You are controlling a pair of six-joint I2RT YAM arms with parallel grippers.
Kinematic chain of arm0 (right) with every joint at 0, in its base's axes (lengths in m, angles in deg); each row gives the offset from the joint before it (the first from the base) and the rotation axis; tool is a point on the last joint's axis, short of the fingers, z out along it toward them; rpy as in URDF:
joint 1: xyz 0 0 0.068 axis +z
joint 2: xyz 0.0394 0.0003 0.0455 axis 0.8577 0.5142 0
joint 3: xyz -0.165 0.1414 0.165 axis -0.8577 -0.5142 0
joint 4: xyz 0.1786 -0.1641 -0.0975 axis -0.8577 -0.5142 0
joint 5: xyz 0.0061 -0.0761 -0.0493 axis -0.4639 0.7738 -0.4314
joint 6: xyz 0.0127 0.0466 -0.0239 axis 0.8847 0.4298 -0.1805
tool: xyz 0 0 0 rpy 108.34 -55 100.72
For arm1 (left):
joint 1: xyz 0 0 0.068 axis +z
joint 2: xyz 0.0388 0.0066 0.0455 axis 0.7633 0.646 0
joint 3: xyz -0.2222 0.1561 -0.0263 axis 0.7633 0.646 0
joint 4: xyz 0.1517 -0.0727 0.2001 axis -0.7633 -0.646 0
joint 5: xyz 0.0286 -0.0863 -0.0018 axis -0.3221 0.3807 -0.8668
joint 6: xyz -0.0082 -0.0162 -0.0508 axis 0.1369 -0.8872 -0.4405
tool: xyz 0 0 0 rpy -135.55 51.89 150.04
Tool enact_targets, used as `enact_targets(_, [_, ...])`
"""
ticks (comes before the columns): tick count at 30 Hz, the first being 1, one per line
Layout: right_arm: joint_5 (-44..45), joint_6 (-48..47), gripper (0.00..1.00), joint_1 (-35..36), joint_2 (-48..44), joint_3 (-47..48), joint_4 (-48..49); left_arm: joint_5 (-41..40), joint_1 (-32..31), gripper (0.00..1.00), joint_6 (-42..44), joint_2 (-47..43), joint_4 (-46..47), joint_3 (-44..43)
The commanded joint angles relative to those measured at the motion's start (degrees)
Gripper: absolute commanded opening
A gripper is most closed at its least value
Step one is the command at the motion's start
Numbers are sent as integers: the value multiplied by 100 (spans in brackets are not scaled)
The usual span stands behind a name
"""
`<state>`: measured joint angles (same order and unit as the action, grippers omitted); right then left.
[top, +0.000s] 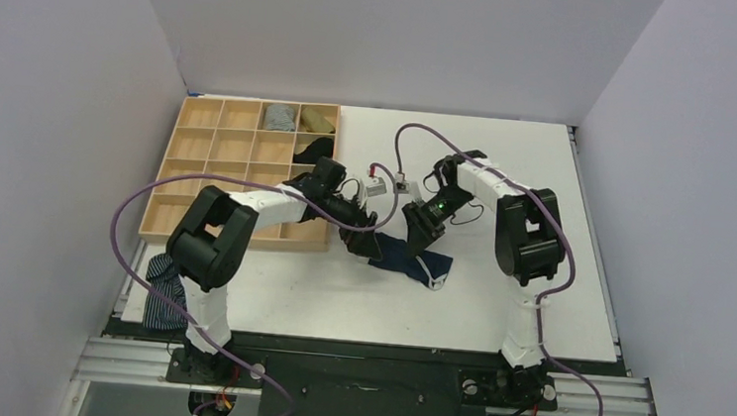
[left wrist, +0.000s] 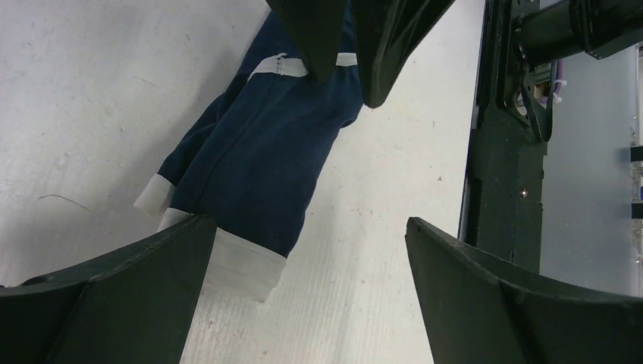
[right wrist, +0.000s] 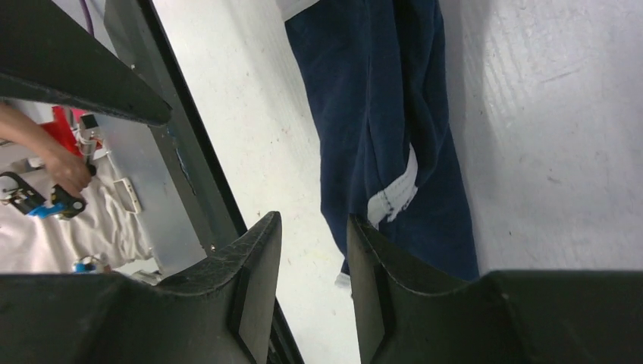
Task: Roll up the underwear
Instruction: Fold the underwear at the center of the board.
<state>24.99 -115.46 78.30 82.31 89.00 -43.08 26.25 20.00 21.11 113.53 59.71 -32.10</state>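
Underwear (top: 408,260) is lying on the table (top: 495,317), just off the near right corner of the tray (top: 181,168). It is folded into a long, narrow navy band. The band is running from under the left gripper (top: 366,246) toward the near right, with white trim showing at the far end.

Left gripper is hanging low over the band's waistband (left wrist: 244,267) end. Its fingers (left wrist: 144,292) are standing wide apart, with nothing between them but cloth and bare table below. The left finger is overlapping the waistband corner in the wrist view; cannot tell whether it is touching.

Right gripper (top: 418,240) is pointing down at the middle of the band, just beside the left gripper. Its fingers (right wrist: 375,273) are standing a little apart, leaving a narrow gap. No cloth is pinched between the pads; table and a sliver of navy are showing through the gap. One finger is sitting over the band's edge, close to a white seam strip (right wrist: 396,196). Contact is unclear.

Tray is holding a grey roll (top: 279,117) and an olive roll (top: 317,118) in the two right-hand cells of the back row. A black piece (top: 315,149) is sitting in the cell below the olive roll. A striped garment (top: 163,296) is hanging over the table's near left edge, behind the left arm's base. Purple cables (top: 136,210) are looping off both arms.
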Motion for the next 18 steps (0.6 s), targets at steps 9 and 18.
enact_targets(9, [18, 253, 34, 10, 644, 254, 210, -369, -5, 97, -451, 550, 238, -354])
enact_targets(18, [620, 615, 34, -23, 431, -231, 705, -591, -80, 97, -288, 544, 128, -259])
